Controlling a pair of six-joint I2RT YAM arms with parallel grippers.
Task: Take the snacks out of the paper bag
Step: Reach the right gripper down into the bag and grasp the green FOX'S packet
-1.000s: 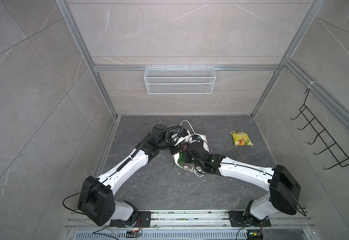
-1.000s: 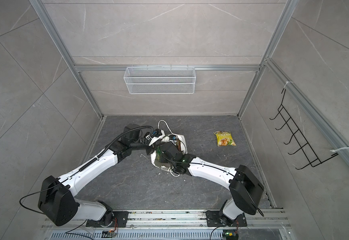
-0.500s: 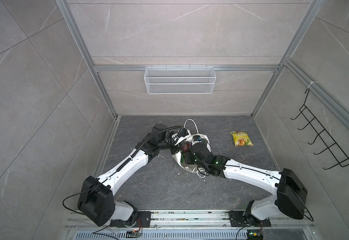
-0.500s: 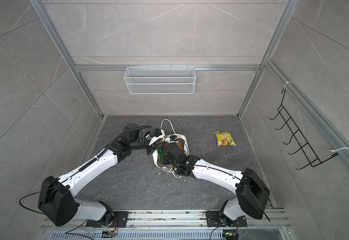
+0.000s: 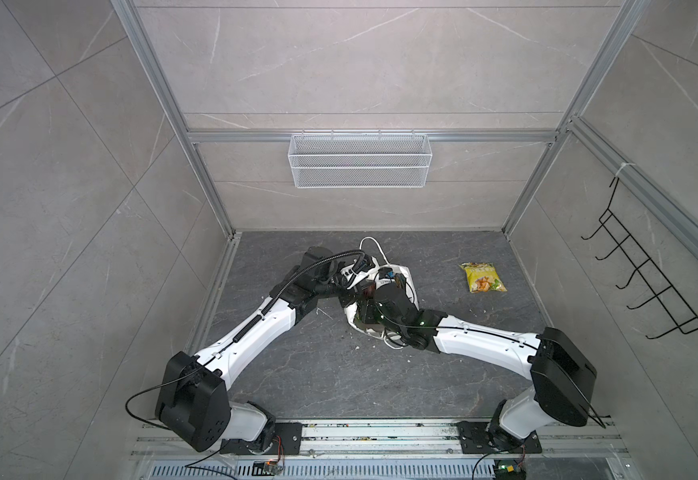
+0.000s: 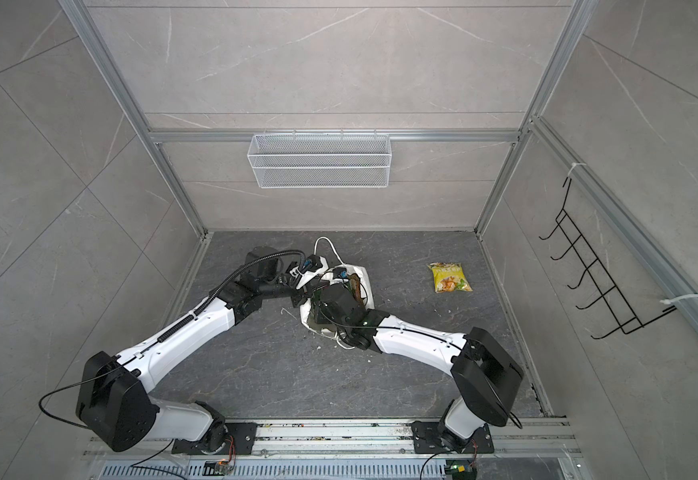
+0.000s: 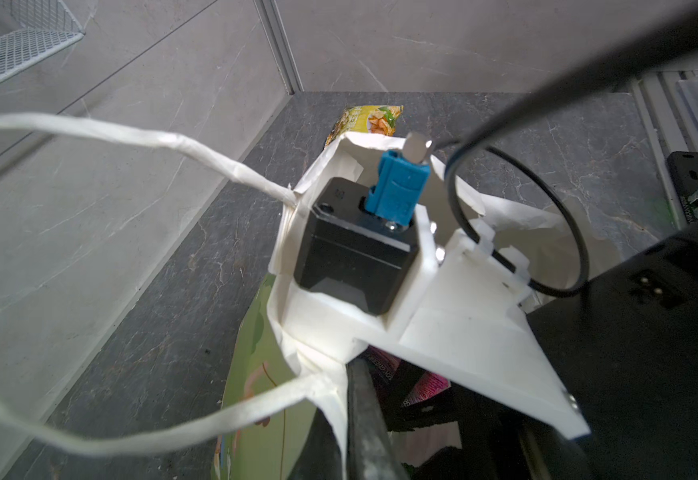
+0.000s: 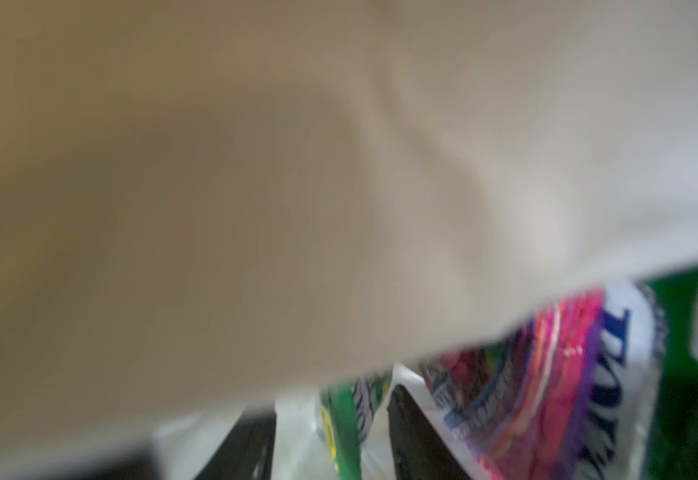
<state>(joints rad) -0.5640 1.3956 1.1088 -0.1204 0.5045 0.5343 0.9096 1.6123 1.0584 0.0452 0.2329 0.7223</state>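
The white paper bag (image 5: 406, 275) (image 6: 366, 277) stands mid-floor, its pale green printed face (image 7: 256, 374) toward the left wrist camera. My left gripper (image 7: 339, 449) is shut on the bag's rim (image 7: 289, 257) by a cord handle (image 7: 131, 137). My right gripper (image 8: 330, 444) is deep inside the bag and open, with the edge of a green snack pouch (image 8: 343, 415) between its fingers and gaps on both sides. A pink-purple pouch (image 8: 547, 374) (image 7: 426, 382) lies beside it. One yellow-green snack (image 5: 482, 277) (image 6: 449, 277) (image 7: 370, 118) lies on the floor to the bag's right.
A white wire basket (image 5: 360, 160) hangs on the back wall. A black hook rack (image 5: 646, 282) is fixed to the right wall. The right arm's wrist (image 5: 384, 299) fills the bag mouth. The bag's inner wall (image 8: 256, 166) blocks most of the right wrist view.
My right gripper has opened from shut and its wrist is still in the bag. The left gripper keeps its hold on the rim.
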